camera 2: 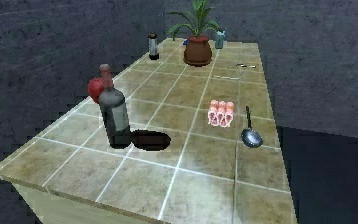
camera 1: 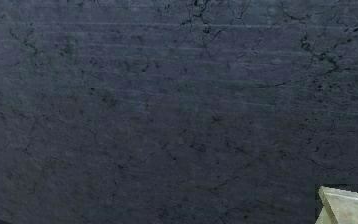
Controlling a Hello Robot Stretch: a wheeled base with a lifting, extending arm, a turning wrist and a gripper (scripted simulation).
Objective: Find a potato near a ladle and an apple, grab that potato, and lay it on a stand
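Plant (camera 2: 199, 18) seen in brown pot (camera 2: 197, 52), worktop (camera 2: 137, 182) far edge; dark bottle (camera 2: 113, 115) near left edge; gripper state not determinable.

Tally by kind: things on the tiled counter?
Tall dark glass bottle: 1
Small containers (dark shaker, teal bottle): 2
Green plant in brown pot: 1
Grey metal ladle: 1
Red round thing: 1
Dark flat round dish: 1
Pink lumpy cluster: 1
Thin dark sliver, unclear: 1
Thin pale utensil: 1
Total: 10

Forward close on wall (camera 1: 167, 110), side overlooks counter (camera 2: 137, 178)
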